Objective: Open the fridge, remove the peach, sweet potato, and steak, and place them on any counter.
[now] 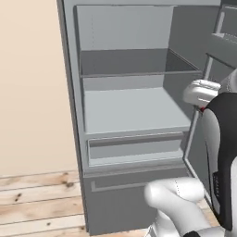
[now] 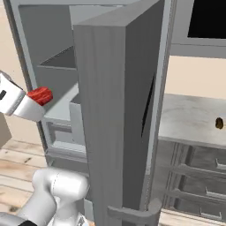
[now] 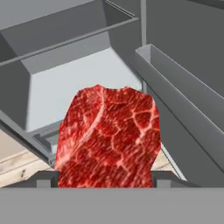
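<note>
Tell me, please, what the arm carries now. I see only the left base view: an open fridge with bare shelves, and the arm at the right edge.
Observer: The jaws hold the steak, a flat red slab, in the air in front of the open fridge.
Operator: Is something already on the counter?
Observer: Yes. In the right base view a small dark brown lump with a yellowish tint, the sweet potato, lies on the marbled counter, near its right end.
Operator: Is the way from the steak to that counter free?
Observer: Not straight. The open fridge door stands between the steak and the counter, so the arm probably must go around it.
</note>
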You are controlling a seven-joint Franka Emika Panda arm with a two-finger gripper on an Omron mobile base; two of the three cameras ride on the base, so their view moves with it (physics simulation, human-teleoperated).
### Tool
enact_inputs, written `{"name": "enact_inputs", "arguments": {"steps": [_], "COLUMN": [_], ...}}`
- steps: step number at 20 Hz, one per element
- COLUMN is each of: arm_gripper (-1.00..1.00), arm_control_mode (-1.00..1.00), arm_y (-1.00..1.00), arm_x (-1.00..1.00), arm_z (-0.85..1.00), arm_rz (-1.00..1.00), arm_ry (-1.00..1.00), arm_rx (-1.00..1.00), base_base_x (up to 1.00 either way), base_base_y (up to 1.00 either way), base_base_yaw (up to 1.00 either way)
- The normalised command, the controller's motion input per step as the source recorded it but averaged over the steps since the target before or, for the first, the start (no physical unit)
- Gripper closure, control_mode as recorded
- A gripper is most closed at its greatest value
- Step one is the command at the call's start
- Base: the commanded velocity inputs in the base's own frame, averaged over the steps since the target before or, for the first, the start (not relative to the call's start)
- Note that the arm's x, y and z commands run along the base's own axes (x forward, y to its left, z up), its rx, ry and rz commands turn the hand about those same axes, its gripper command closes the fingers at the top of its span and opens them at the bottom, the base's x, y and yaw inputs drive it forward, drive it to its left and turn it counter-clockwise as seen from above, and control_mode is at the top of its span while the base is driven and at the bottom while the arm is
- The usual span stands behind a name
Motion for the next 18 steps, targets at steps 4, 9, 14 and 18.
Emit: {"name": "enact_inputs", "arguments": {"steps": [4, 9, 14, 18], "arm_gripper": [1.0, 1.0, 1.0, 1.0], "arm_control_mode": [1.0, 1.0, 1.0, 1.0], "arm_y": [0.0, 0.0, 0.0, 0.0], "arm_x": [0.0, 0.0, 0.0, 0.0], "arm_z": [0.0, 0.0, 0.0, 0.0], "arm_rz": [0.0, 0.0, 0.0, 0.0], "arm_ry": [0.0, 0.0, 0.0, 0.0], "arm_rx": [0.0, 0.0, 0.0, 0.0], "base_base_x": [-1.0, -1.0, -1.0, -1.0], "base_base_y": [0.17, 0.05, -0.01, -0.27], "base_base_yaw": [0.03, 0.05, 0.03, 0.01]}}
